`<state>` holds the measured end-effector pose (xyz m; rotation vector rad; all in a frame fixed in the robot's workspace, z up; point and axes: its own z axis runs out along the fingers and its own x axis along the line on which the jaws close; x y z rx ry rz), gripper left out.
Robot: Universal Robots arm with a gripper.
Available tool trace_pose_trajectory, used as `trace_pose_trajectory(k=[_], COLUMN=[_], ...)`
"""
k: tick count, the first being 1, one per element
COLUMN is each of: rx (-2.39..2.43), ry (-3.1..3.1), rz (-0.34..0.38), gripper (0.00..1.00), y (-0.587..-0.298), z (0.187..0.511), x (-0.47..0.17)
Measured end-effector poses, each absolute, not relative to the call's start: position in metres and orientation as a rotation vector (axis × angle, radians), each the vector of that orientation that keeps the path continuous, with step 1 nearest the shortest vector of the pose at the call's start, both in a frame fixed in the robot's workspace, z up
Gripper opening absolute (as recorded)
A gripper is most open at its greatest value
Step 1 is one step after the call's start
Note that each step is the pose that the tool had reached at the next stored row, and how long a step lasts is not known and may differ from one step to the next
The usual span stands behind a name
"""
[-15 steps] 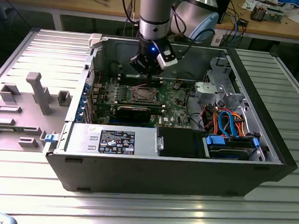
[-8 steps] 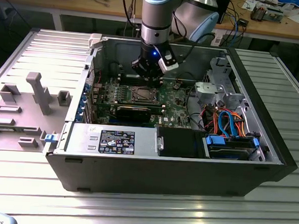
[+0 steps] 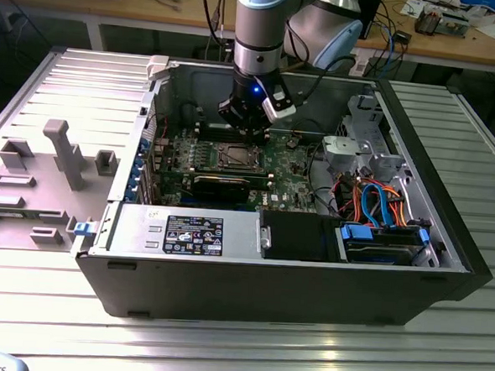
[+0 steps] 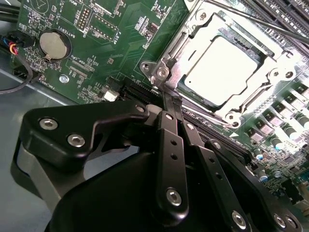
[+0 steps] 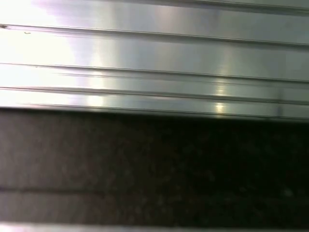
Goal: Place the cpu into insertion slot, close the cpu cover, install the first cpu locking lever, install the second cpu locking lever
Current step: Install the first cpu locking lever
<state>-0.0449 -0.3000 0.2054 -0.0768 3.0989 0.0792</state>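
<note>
Inside the open computer case, my gripper (image 3: 244, 125) hangs just above the green circuit board, behind the insertion slot (image 3: 235, 157). In the second wrist view the cpu (image 4: 227, 67) lies flat in the slot with its pale metal top up. The silver cpu cover (image 4: 277, 53) lies down around it as a frame. A thin dark lever rod (image 4: 260, 19) runs past the socket's far side. My black fingers (image 4: 169, 140) are pressed together, and their tips (image 4: 170, 99) rest at the socket's near corner. Nothing shows between them.
A long black expansion card (image 3: 222, 184) lies in front of the socket. A drive bay with blue and orange cables (image 3: 381, 206) stands at the exterior view's right. The power supply (image 3: 186, 232) fills the front. A coin cell (image 4: 54, 44) sits on the board. The first wrist view looks at ribbed metal (image 5: 154, 53).
</note>
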Motion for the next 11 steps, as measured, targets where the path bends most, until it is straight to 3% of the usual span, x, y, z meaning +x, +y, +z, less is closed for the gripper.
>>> trace_pose_trajectory(k=[11], rx=[-0.077], ry=[3.099], rz=[0.072], gripper=[0.11], y=[-0.3001], z=[0.2055], x=[-0.0446])
